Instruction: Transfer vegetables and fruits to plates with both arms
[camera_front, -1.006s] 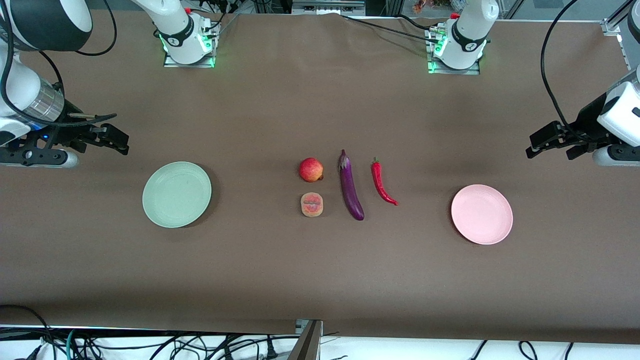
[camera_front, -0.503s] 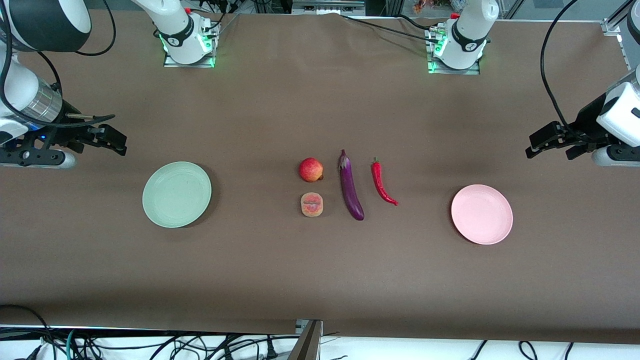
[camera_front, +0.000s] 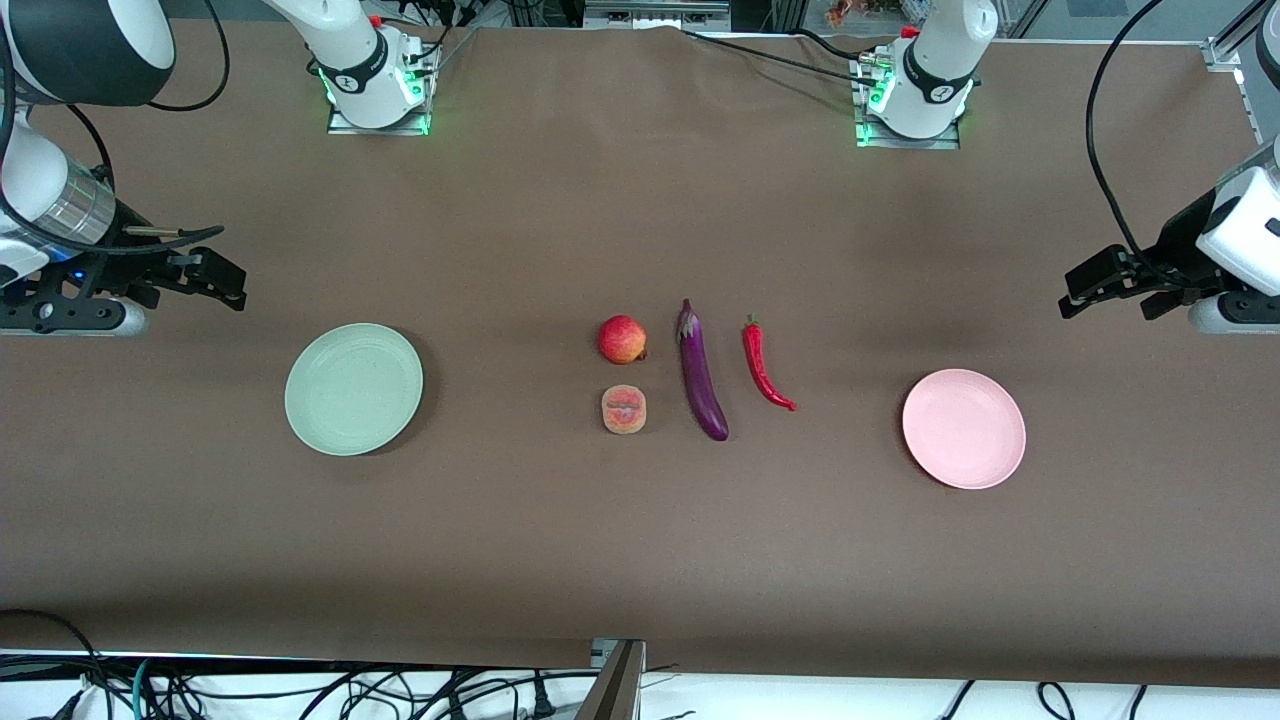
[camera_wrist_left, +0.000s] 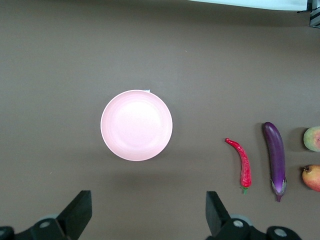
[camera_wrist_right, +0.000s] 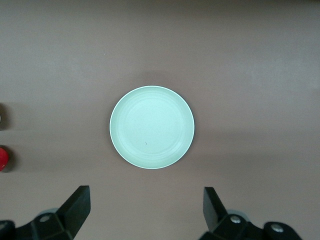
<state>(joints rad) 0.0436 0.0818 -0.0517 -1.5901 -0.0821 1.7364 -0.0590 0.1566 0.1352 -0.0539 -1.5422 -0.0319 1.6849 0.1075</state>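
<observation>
glossy purple eggplant (camera_front: 702, 375) lies mid-worktop between the pomegranate (camera_front: 622, 339) and chili (camera_front: 765, 368), long axis running toward the front camera, stem cap farther away. likely light, firm and slippery; best pinched across its middle. left gripper (camera_front: 1110, 285) and right gripper (camera_front: 200, 277) wait, jaws spread, empty.

Four items sit grouped at the middle of the table (camera_front: 640, 200): the pomegranate (camera_front: 622, 339) with the peach half (camera_front: 624, 410) just nearer the front camera, the eggplant (camera_front: 702, 375) beside both, and the chili pepper (camera_front: 765, 366) beside the eggplant, toward the left arm's end. Two plates lie well apart from the group and bare: one plate (camera_front: 353, 388) toward the right arm's end, the other plate (camera_front: 963, 428) toward the left arm's end.
</observation>
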